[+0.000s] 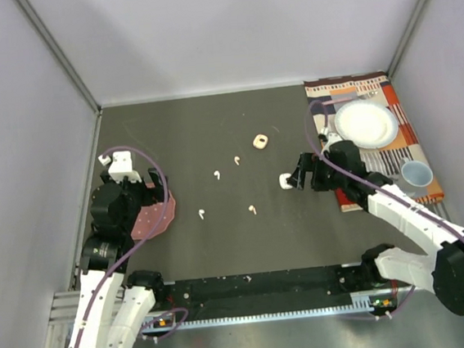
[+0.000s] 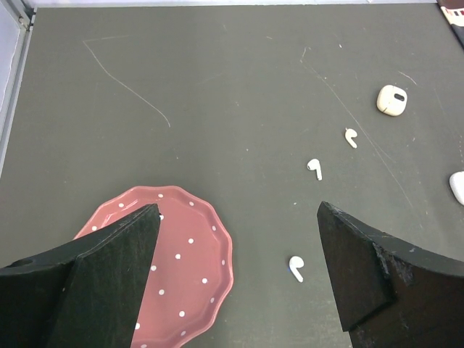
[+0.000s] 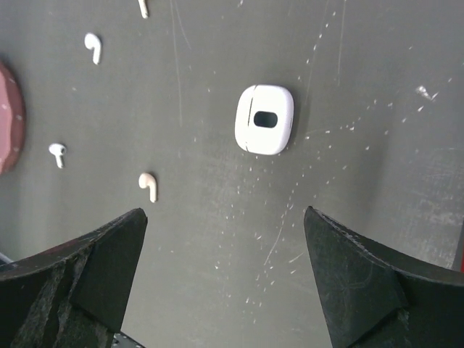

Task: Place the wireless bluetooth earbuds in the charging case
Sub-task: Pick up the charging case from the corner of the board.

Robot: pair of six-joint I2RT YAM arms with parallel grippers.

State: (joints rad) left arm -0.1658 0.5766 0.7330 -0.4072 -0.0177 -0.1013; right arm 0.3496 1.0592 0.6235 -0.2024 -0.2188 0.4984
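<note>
Four tiny earbuds lie loose on the dark table: a white earbud (image 1: 201, 214) (image 2: 296, 267), a second white earbud (image 1: 216, 175) (image 2: 315, 168), a peach earbud (image 1: 236, 160) (image 2: 351, 137) and another peach earbud (image 1: 253, 210) (image 3: 148, 186). A closed white charging case (image 1: 284, 181) (image 3: 264, 119) lies just ahead of my right gripper (image 1: 300, 171) (image 3: 225, 212), which is open and empty above bare table. A peach charging case (image 1: 260, 142) (image 2: 392, 100) sits farther back. My left gripper (image 1: 137, 173) (image 2: 239, 210) is open and empty, hovering at the plate's edge, left of the earbuds.
A pink dotted plate (image 1: 158, 218) (image 2: 188, 254) lies under the left arm. At the right, a patterned mat (image 1: 393, 138) carries a white plate (image 1: 366, 123) and a small blue cup (image 1: 417, 174). Grey walls close in on three sides.
</note>
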